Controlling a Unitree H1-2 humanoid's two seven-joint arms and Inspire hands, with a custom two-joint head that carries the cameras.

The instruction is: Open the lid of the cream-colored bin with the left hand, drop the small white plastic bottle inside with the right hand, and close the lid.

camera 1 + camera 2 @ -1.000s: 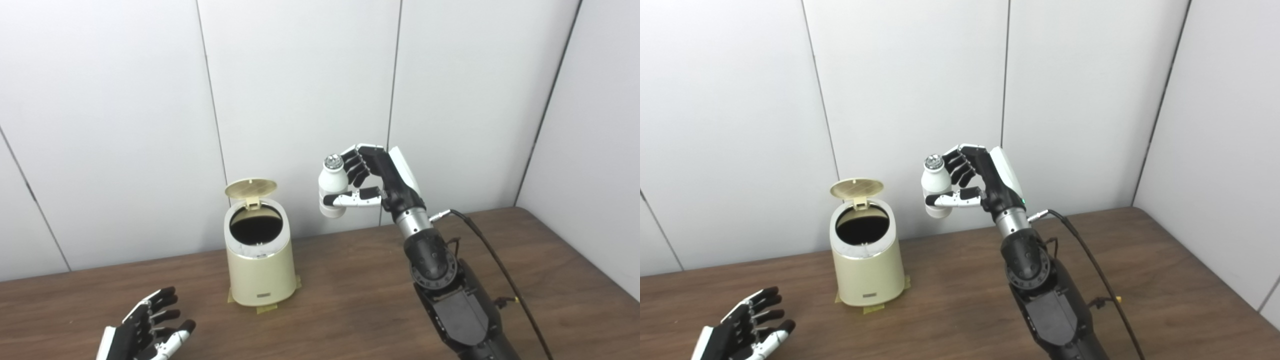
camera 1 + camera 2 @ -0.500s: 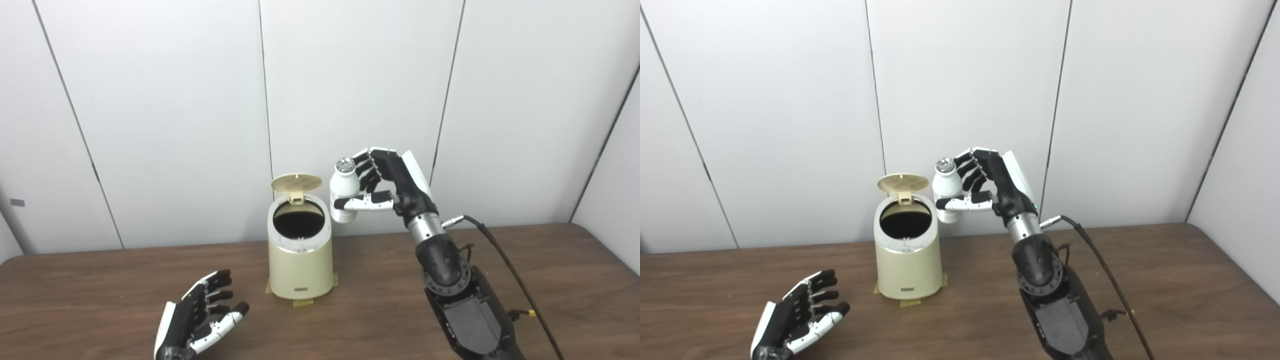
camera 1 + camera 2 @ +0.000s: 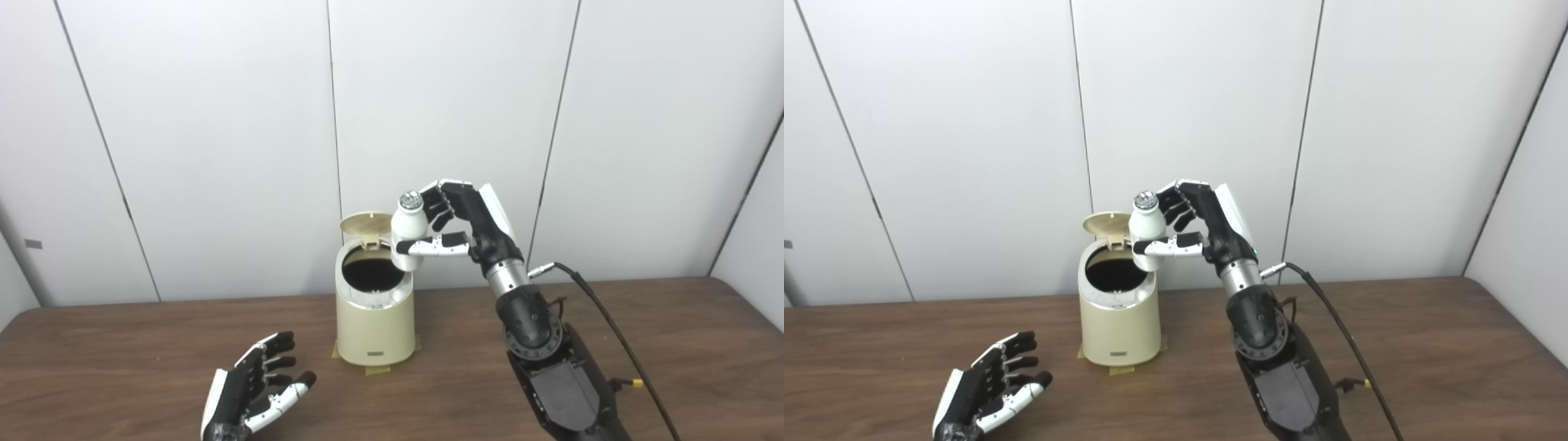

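Cream bin (image 3: 375, 324) lid (image 3: 365, 223) open; upright white bottle (image 3: 407, 231) above rim

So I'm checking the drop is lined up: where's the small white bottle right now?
The small white bottle is upright in the right hand, held in the air at the right rim of the open cream bin, near picture centre.

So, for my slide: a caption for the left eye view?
Right hand holds bottle over open bin; left hand rests open.
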